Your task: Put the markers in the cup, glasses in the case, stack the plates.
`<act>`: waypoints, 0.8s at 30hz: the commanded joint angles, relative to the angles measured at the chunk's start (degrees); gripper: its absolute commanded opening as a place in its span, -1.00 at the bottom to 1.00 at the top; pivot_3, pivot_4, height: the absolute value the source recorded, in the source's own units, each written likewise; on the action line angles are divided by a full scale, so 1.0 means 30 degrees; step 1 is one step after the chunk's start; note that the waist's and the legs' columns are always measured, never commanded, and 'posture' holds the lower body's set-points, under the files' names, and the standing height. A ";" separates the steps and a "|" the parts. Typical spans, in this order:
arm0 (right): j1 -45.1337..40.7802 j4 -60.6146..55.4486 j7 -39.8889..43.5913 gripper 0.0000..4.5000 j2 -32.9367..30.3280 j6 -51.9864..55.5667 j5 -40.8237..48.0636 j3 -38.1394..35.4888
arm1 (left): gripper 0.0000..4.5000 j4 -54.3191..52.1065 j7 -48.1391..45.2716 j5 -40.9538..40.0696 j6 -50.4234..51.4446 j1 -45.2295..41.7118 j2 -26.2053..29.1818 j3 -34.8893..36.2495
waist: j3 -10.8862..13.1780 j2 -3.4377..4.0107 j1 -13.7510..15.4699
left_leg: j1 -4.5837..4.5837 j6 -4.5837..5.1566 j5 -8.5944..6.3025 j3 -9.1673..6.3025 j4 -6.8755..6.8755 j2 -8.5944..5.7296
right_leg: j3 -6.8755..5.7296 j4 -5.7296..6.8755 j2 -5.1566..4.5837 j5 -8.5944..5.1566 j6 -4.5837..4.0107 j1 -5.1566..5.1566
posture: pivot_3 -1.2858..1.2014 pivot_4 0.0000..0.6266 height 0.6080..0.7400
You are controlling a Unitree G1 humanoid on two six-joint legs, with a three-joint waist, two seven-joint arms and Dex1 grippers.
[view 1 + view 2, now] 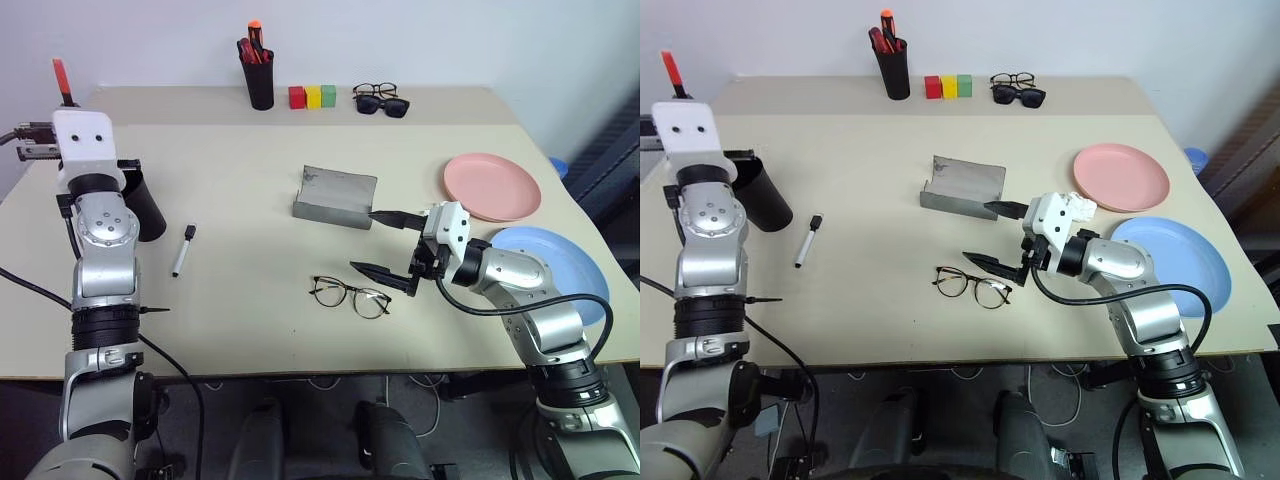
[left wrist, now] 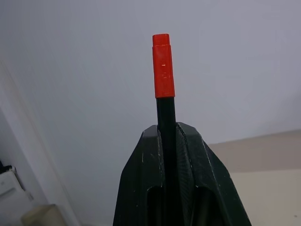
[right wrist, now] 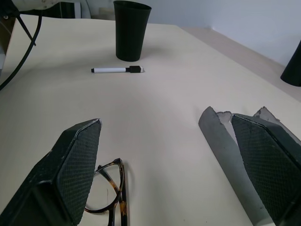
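My left gripper (image 2: 167, 134) is raised at the far left, shut on the black marker with the red cap (image 1: 62, 78), which sticks up above it. Below that arm stands the black cup (image 1: 147, 207), partly hidden by it. The second marker (image 1: 183, 250), white with a black cap, lies on the table just right of the cup. The wire-frame glasses (image 1: 350, 296) lie near the front middle. The grey case (image 1: 335, 197) lies open behind them. My right gripper (image 1: 368, 241) hovers open between case and glasses, empty. The pink plate (image 1: 492, 186) and blue plate (image 1: 565, 262) sit apart at the right.
At the back stand a narrow black pen holder (image 1: 259, 82) with red-orange markers, three coloured blocks (image 1: 313, 96), and sunglasses with a second pair of spectacles (image 1: 381, 99). The table's front edge (image 1: 300, 372) runs close below the glasses.
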 commanded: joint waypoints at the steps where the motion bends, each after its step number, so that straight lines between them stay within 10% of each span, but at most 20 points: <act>1: -0.0052 -0.0611 0.0127 1.00 0.0076 -0.0264 0.0370 -0.0387 | -0.99 0.0516 0.0412 0.0068 -0.0991 0.0023 -0.0077 0.0169 | 0.0000 0.0001 -0.0003 | 0.0003 0.0000 0.0000 -0.0001 -0.0003 0.0000 | -0.0001 0.0002 0.0000 0.0000 0.0000 0.0000 | 0.03 -0.52 1.00; 21: -0.1824 -0.1613 -0.0428 1.00 0.1941 0.2353 0.3938 -0.0684 | -0.99 0.3003 0.1457 0.0386 -0.2813 -0.0313 -0.1410 -0.0930 | -0.0002 -0.0002 0.0001 | 0.0003 -0.0002 0.0001 0.0001 -0.0004 0.0002 | -0.0002 0.0010 0.0000 0.0004 0.0005 -0.0001 | 0.03 -0.52 1.00; 24: -0.1769 -0.1553 -0.0412 1.00 0.1890 0.2301 0.3927 -0.0727 | -0.47 0.2753 0.1350 0.0329 -0.2843 0.0096 -0.1591 -0.0996 | -0.0002 -0.0002 0.0004 | 0.0000 -0.0003 0.0001 0.0001 -0.0003 0.0003 | -0.0002 0.0007 0.0000 0.0005 0.0005 -0.0001 | 0.03 -0.52 1.00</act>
